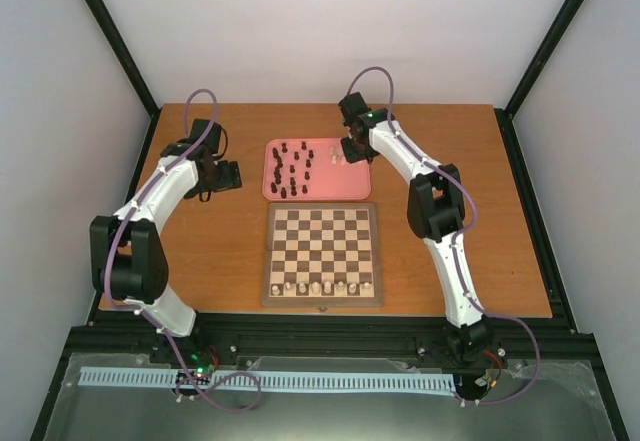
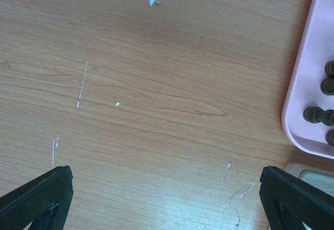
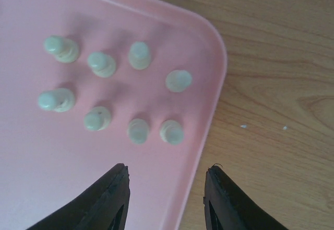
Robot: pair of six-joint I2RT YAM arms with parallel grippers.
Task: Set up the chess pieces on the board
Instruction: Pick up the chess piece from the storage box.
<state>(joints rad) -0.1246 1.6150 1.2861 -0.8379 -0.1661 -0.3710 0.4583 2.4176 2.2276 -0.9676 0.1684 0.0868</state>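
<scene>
Wood table [image 1: 220,251]: board [image 1: 322,253] at centre, pink tray [image 1: 355,189] just behind w/ dark + cream chess pieces [image 3: 102,63]. R gripper [image 3: 168,168] apart, empty, over tray corner; L gripper [image 2: 164,172] wide apart beside tray.

Wooden table [image 1: 200,251], brown grain finish, with fine pale scratches [image 2: 82,81] on its surface. Two items rest directly on it. The checkered chessboard [image 1: 379,261] sits at 6 o'clock from centre. The pink tray [image 1: 345,183] lies at 12 o'clock of the chessboard, just beside it.
</scene>
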